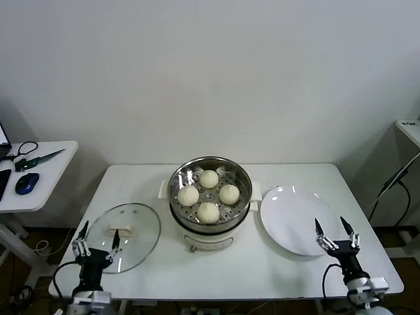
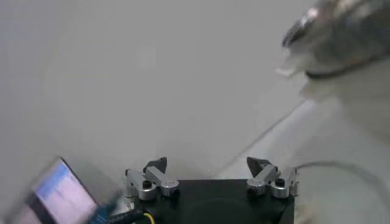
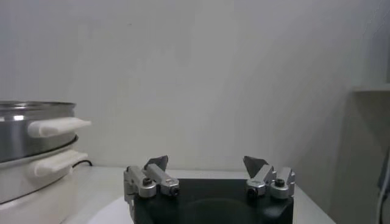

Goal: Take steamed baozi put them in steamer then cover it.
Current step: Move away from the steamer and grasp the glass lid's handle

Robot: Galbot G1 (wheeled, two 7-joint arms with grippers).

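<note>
Left gripper (image 1: 98, 239) spread wide, we see it hovering by the near edge of the cover (image 1: 124, 235), which lies flat on the table (image 1: 230, 269). Centre: four steamed baozi (image 1: 209, 195) in the uncovered steamer (image 1: 210, 197). Right gripper (image 1: 335, 230) gapes empty over the white plate (image 1: 292, 220).

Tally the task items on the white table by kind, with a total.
Steamed baozi, in the steamer: 4
Steamer: 1
Glass cover, flat on the table beside the steamer: 1
White plate, nothing on it: 1
Total: 7
</note>
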